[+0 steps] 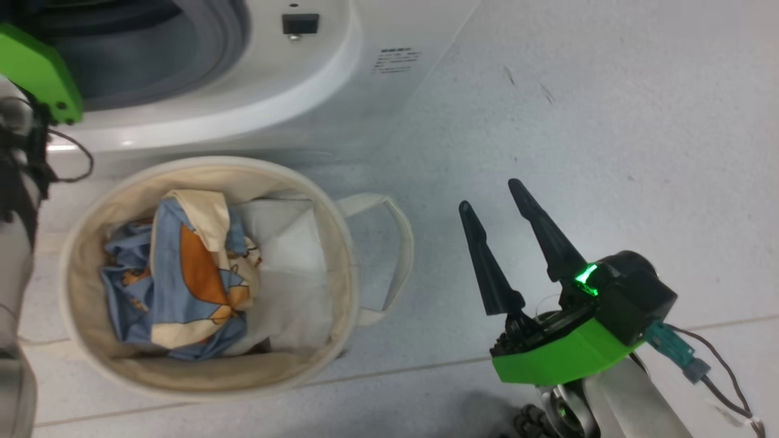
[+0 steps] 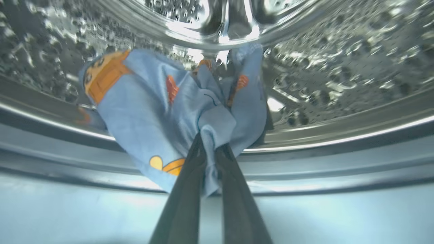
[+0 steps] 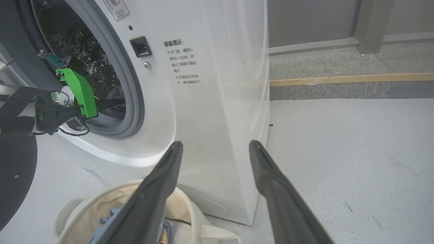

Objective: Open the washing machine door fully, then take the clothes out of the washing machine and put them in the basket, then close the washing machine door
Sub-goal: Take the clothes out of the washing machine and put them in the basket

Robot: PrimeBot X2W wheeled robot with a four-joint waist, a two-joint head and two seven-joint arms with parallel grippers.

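**Left pincer clamped on bear-print cloth inside the drum**

At lower centre of the left wrist view, the left pincer (image 2: 210,149) is closed tight, with a bunched fold of the blue bear-print clothes (image 2: 159,108) pinched between its tips. The rest of the garment spreads up and left across the steel drum (image 2: 339,67), and its lower hem drapes over the grey gasket (image 2: 67,159). The right pincer (image 1: 490,196) is spread wide and empty at lower right of the head view, above bare floor.

The step in hand looks like the pull-out. It would go best by lifting a little first, so the hem clears the gasket lip. Then draw straight back and swing over to the basket (image 1: 201,163). The basket stands at lower left of the head view, just in front of the washing machine (image 1: 304,91). It already holds a second printed piece (image 1: 182,274) beside a white sheet (image 1: 286,267). Letting go only above the basket's middle should keep the trailing cloth off the floor.

How deep the grip bites into the fold is hard to make out. The garment also hides the drum floor behind it. A dark round edge (image 3: 17,169) at the lower left of the right wrist view is probably the door, but the frame cuts it off.
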